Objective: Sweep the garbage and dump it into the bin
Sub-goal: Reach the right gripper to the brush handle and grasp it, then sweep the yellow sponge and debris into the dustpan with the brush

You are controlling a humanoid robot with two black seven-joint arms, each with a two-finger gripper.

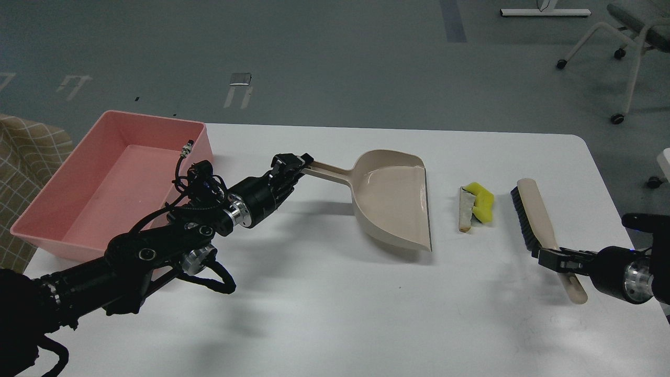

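The garbage lies right of centre on the white table: a yellow crumpled scrap (482, 201) touching a whitish wedge with a brown edge (464, 210). The beige dustpan (393, 200) sits just left of it, its open mouth facing the scraps. My left gripper (293, 163) is shut on the dustpan's handle. The pink bin (112, 180) stands at the table's left end, empty. A beige brush with black bristles (535, 214) lies right of the garbage. My right gripper (550, 258) is low at the brush's handle; its fingers cannot be told apart.
A checked cloth surface (26, 157) sits beyond the table's left edge. A wheeled chair (631, 36) stands on the floor at the far right. The table's right edge (623, 209) is close to the brush.
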